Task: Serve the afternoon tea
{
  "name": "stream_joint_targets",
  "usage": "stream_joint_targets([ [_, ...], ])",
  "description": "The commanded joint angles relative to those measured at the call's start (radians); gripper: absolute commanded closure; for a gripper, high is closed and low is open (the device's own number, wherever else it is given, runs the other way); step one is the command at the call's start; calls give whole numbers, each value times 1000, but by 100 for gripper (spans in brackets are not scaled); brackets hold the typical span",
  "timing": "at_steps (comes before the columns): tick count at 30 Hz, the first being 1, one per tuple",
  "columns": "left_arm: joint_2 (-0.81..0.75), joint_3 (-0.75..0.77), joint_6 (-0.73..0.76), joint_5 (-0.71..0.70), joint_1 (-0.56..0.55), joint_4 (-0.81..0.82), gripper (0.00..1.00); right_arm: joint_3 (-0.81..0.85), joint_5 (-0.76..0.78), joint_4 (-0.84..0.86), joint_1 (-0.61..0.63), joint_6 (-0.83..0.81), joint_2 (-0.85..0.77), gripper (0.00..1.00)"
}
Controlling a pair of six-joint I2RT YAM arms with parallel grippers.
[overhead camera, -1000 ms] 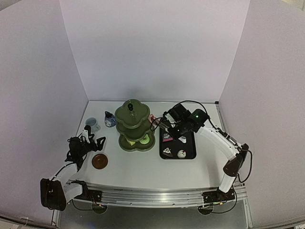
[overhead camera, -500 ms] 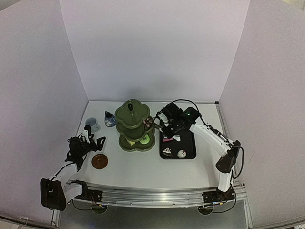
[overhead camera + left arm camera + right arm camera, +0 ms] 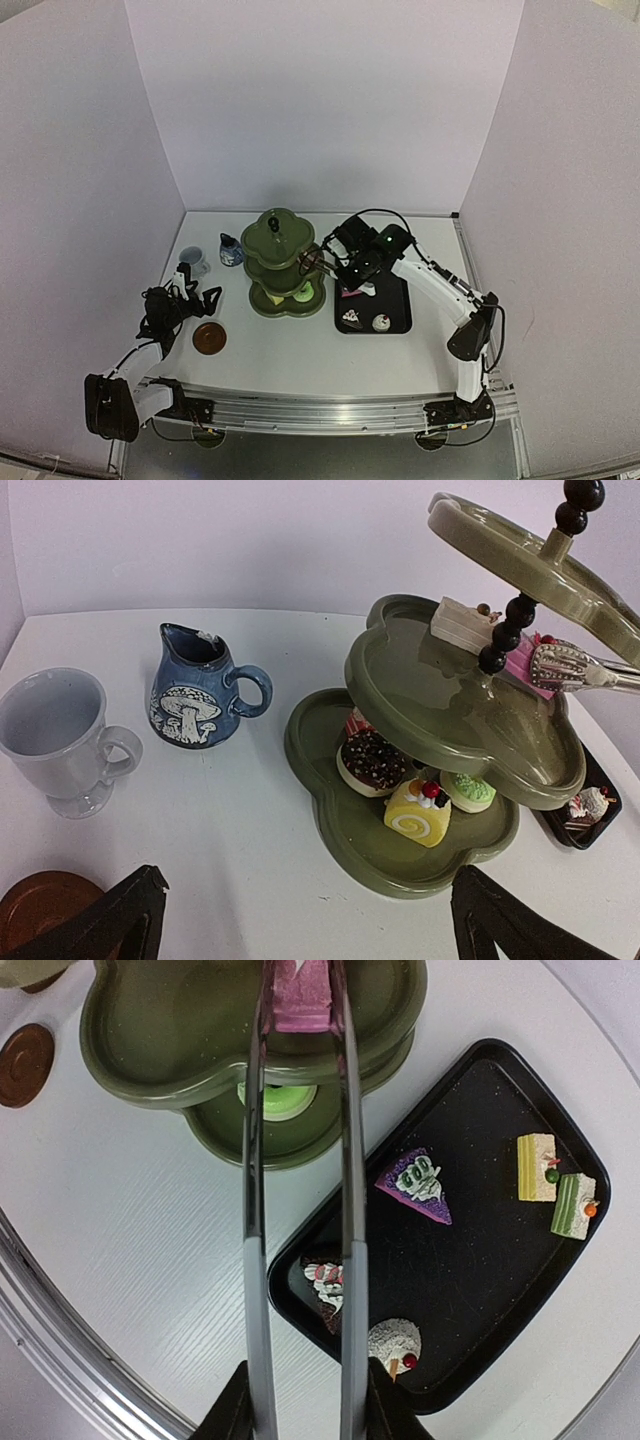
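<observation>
— If starting with the containers: black rectangular tray (image 3: 480, 1290), right of centre on the bench (image 3: 300, 350), loaded with five small cakes: purple wedge (image 3: 418, 1180), yellow slice (image 3: 537, 1167), green slice (image 3: 573, 1205), dark slice topped red and white (image 3: 325, 1285), white dome with a cherry (image 3: 395, 1342).
— And the olive-green three-tier scalloped stand (image 3: 450, 710)?
— Standing just left of that tray, nearer the far edge than the near one. Bottom tier: round chocolate cake (image 3: 372, 760), yellow swirl roll (image 3: 418, 815), green cake (image 3: 468, 790), plus a red-and-white piece (image 3: 357, 723) mostly hidden behind the chocolate one. Middle tier: white slice (image 3: 462, 620) toward the back, and a pink slice (image 3: 302, 995) at the right side, pinched between the tips of the thin metal tongs (image 3: 565, 665). Cannot tell whether resting on the tier or held just above.
— Top tier?
— Seen at a shallow angle from above by the left wrist and too small from overhead; contents impossible to make out.
— Right gripper (image 3: 300, 1415)?
— Closed narrow on the tongs' two blades, only the finger bases showing at the bottom of its view.
— Left gripper (image 3: 305, 910)?
— Spread wide, holding nothing, near the left edge; just dark fingertips in frame.
— Drinkware?
— White mug (image 3: 50, 730) and small dark-blue pot with a mushroom picture (image 3: 195, 695), upright, side by side but apart, toward the far-left corner. Pot's inside too dark to read.
— Brown round coaster (image 3: 209, 338)?
— Flat on the bench toward the near-left corner, cut off at the frame corner in the left wrist view.
</observation>
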Motion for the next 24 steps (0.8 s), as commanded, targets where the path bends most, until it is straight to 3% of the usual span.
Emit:
stream_joint_targets([
  [1, -14, 29, 17, -6, -3, 16, 0, 57, 12, 4, 6, -6, -4, 68],
  [11, -11, 35, 19, -4, -3, 6, 0, 60, 40, 3, 6, -6, -44, 68],
  [24, 4, 44, 19, 3, -2, 8, 0, -64, 67, 43, 4, 40, -168, 68],
])
